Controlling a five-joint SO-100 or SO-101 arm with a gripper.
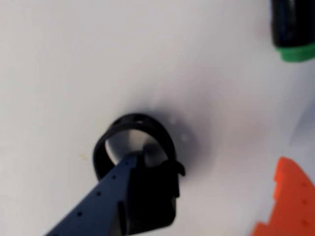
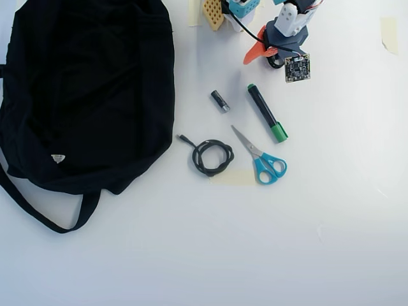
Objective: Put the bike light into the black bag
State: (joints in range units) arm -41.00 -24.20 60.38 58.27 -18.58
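The bike light [image 1: 147, 162], a black strap ring with a chunky block, lies on the white table right under the wrist camera. My gripper [image 1: 209, 164] is open: the dark blue finger [image 1: 98, 206] reaches onto the ring and the orange finger [image 1: 290, 196] stands well off to the right. In the overhead view the gripper [image 2: 264, 58] is at the top, and the light [image 2: 275, 62] peeks out beneath the wrist. The black bag [image 2: 83, 89] lies floppy at the left, far from the gripper, with its white tag [image 2: 58, 158] and long strap [image 2: 38, 213].
Below the gripper in the overhead view lie a black marker with a green cap [image 2: 266, 113], also in the wrist view [image 1: 293, 29], a small battery [image 2: 220, 101], a coiled black cable [image 2: 212, 157] and blue-handled scissors [image 2: 261, 159]. They lie to the right of the bag.
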